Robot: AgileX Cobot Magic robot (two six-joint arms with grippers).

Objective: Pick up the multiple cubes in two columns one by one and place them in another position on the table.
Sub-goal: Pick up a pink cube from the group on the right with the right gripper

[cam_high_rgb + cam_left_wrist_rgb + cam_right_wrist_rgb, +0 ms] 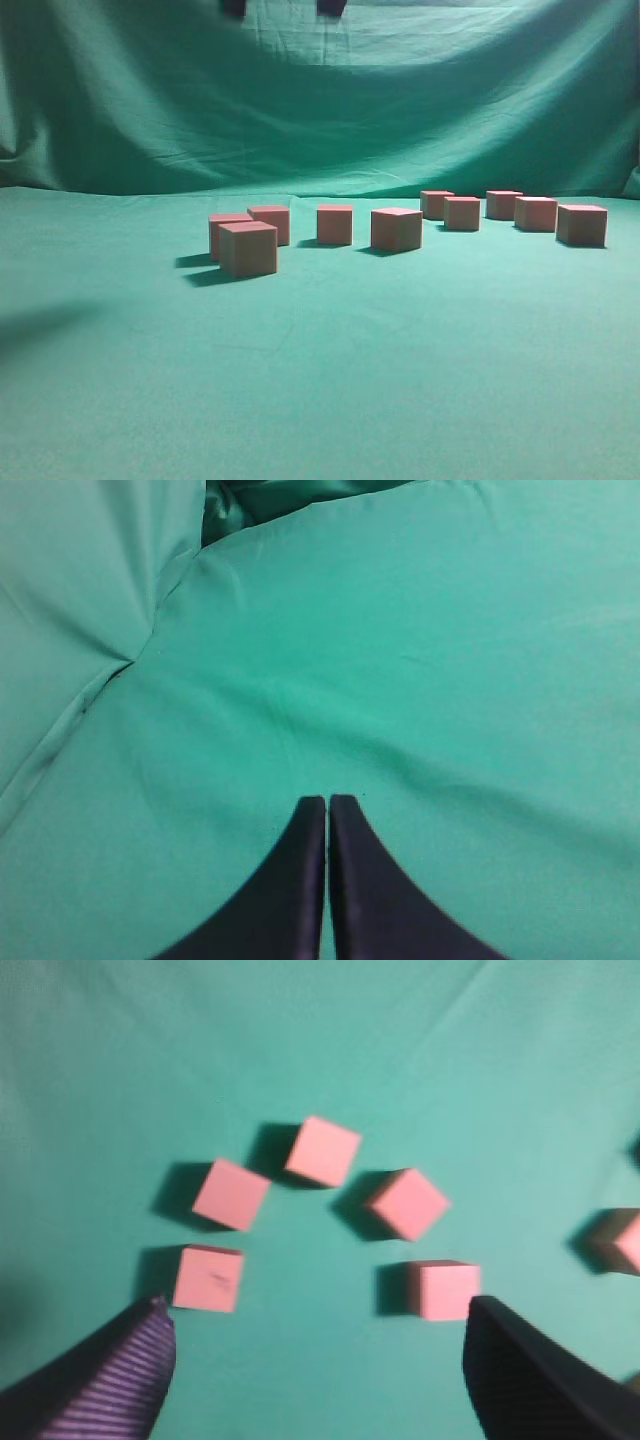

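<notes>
A green cloth covered the worktop [300, 380] and rose as a draped backdrop [320, 100] across the whole upper half of the exterior view. Ten pink cubes sat on that cloth in a loose band across the middle of the frame. On the left of centre, the front cube [248, 248] stood nearest the camera, with a second cube [226, 226] tucked just behind it and a third [270, 222] beside that. Further right came a lone cube [334, 224] and then a larger-looking one [396, 229] near the centre. On the right side, five more clustered close together, ending with the rightmost cube [582, 224] near the frame edge.

Two dark shapes at the top edge of the exterior view were all that showed of the arms there.

In the right wrist view, the right gripper [320, 1360] hung above the cloth, fingers spread wide apart at the lower corners, nothing between them. Five cubes lay below in an arc across the middle of the frame, the nearest cube [443, 1289] just up from the right finger, and another [208, 1279] just up from the left finger. A sixth peeked in at the right edge, blurred.

In the left wrist view, the left gripper [327, 802] was clenched, its black fingers pressed together at bottom centre over bare cloth, holding nothing.
</notes>
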